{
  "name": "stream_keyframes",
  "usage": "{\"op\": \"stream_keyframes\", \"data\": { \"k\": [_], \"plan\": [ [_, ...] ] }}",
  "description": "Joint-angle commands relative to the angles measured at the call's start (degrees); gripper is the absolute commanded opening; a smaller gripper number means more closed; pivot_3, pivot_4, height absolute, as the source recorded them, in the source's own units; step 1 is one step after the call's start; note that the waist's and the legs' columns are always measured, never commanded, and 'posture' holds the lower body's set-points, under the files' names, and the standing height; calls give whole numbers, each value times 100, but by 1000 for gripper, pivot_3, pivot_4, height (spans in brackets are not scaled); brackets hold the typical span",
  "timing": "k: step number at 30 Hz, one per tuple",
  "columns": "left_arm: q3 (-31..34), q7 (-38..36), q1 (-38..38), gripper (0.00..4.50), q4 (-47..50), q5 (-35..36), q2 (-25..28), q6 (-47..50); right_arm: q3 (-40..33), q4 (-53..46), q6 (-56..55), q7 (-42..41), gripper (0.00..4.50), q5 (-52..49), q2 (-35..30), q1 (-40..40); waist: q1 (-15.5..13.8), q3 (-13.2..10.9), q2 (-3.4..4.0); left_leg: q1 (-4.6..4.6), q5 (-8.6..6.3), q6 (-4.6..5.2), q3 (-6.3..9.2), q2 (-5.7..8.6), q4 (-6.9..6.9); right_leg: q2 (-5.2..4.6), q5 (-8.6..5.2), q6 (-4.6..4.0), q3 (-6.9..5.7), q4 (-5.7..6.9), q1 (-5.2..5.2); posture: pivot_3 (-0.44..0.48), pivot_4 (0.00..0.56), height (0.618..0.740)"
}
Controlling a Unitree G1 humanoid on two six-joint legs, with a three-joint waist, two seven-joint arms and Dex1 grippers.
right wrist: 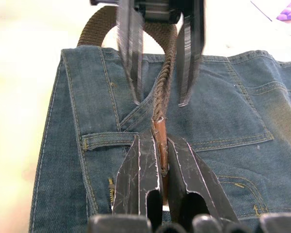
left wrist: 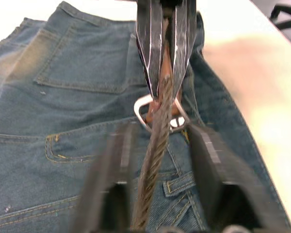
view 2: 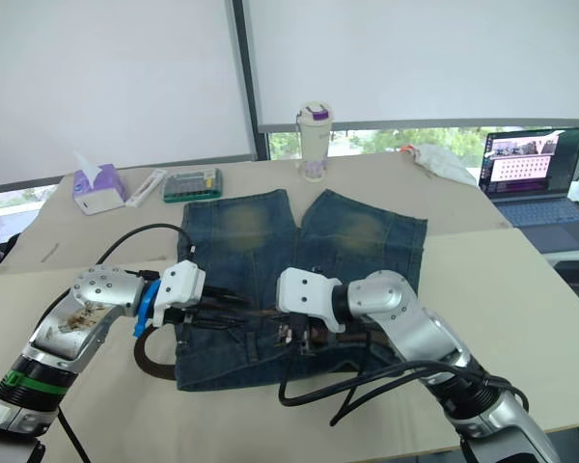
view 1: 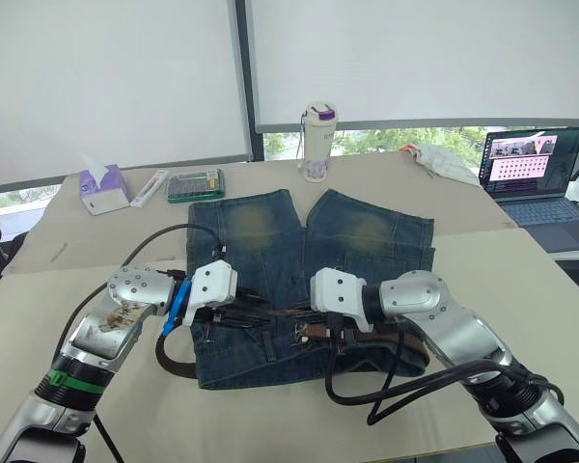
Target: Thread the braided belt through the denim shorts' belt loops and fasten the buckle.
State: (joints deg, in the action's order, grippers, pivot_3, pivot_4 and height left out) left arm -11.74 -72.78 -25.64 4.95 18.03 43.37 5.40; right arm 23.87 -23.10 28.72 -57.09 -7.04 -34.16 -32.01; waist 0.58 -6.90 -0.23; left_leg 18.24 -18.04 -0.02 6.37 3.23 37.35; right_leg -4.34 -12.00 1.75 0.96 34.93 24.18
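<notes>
Shorts [view 1: 309, 260] flat on table [view 1: 521, 289], waistband near. Belt [right wrist: 161, 92] runs along waistband, slack looping off left edge. Right gripper [right wrist: 161, 167] clamped on leather tip [right wrist: 160, 141], likely feeding it toward buckle [left wrist: 160, 114]. Left gripper [left wrist: 157, 160] fingers apart, straddling strap, probably guiding it. Buckle unfastened at waistband middle.

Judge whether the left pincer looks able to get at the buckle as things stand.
Probably yes: the left pincer straddles the braided belt just short of the silver buckle, though the right pincer crowds that spot, gripping the belt's leather tip.
</notes>
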Motion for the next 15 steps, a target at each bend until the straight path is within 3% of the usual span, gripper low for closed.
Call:
{"op": "stream_keyframes", "data": {
  "k": [1, 7, 8, 12, 15],
  "plan": [
    [22, -37, -41, 100, -11, -111, -78, -221, -159, -235, -115, -6, 0, -93, 15, -25, 1, 0, 0, 0, 0, 1, 0, -1, 0, 0, 0, 0, 0, 0, 0, 0, 150, 740],
    [96, -105, 4, 42, -36, -188, -72, -440, -230, -308, 158, -166, 0, -302, -93, 32, 0, 0, 0, 0, -2, 4, 1, -1, 0, -1, 0, 0, 0, 2, 0, 0, 150, 740],
    [156, -133, 87, 0, -2, -203, 4, -543, -249, -355, 204, -267, 863, -350, -221, 116, -4, 0, 0, 0, -2, 4, 1, -1, 0, 0, 0, 0, 0, 2, 0, 0, 150, 740],
    [418, -13, 568, 0, 61, -530, 252, -1479, -247, -395, 71, -179, 2137, -253, -396, 368, 13, 0, 1, -1, -2, 4, 6, -6, -4, -2, 0, 0, 3, 0, 1, 0, 150, 740],
    [763, 402, 1047, 0, 52, -904, 298, -2527, 22, -388, -279, -245, 2137, 62, -596, 577, 10, 1, 3, -5, -5, 7, 11, -10, -11, -4, 0, -1, 8, -7, 7, 0, 150, 740]
  ]
}}
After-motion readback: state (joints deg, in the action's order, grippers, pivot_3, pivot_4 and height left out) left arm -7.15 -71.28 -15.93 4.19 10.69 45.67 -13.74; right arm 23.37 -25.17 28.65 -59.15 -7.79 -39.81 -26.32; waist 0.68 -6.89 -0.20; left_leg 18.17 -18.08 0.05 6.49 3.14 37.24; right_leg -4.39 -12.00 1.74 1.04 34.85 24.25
